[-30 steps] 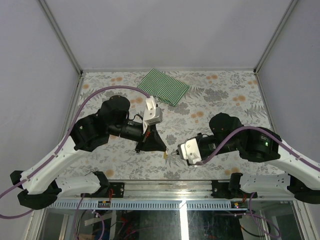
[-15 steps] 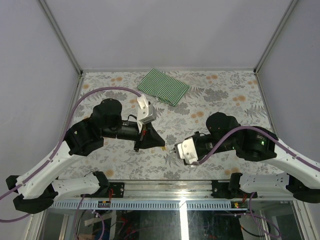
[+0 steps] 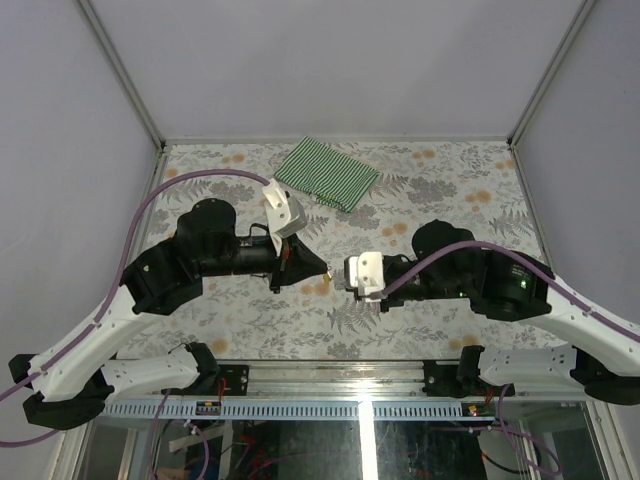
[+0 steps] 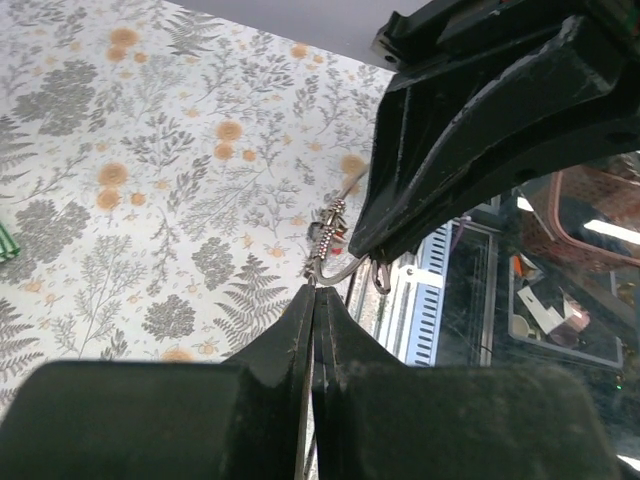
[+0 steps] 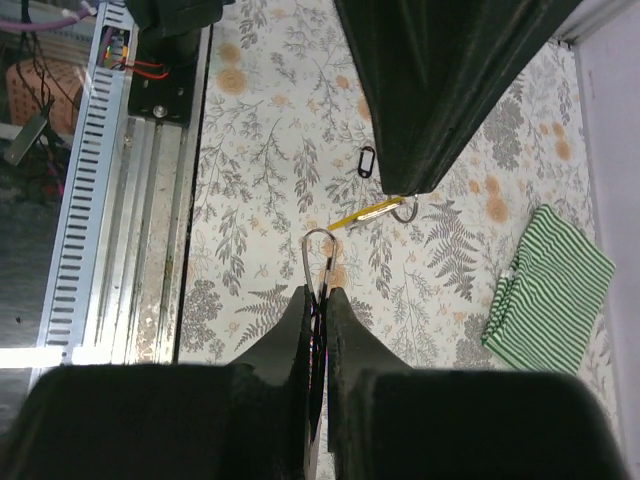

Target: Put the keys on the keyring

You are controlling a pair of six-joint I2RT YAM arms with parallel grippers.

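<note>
Above the flowered bench (image 3: 450, 190), the keyring (image 5: 318, 248) is pinched in my closed right jaws; just beside it, my closed left jaws grip the yellow-tagged key (image 5: 368, 213). A black tag (image 5: 366, 161) lies on the bench farther off.

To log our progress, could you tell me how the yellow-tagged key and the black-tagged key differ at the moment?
The yellow-tagged key is off the table, pinched in the left gripper; the black-tagged key lies on the table, untouched. The yellow tag looks edge-on, the black one flat. Both tags are small and oblong.
</note>
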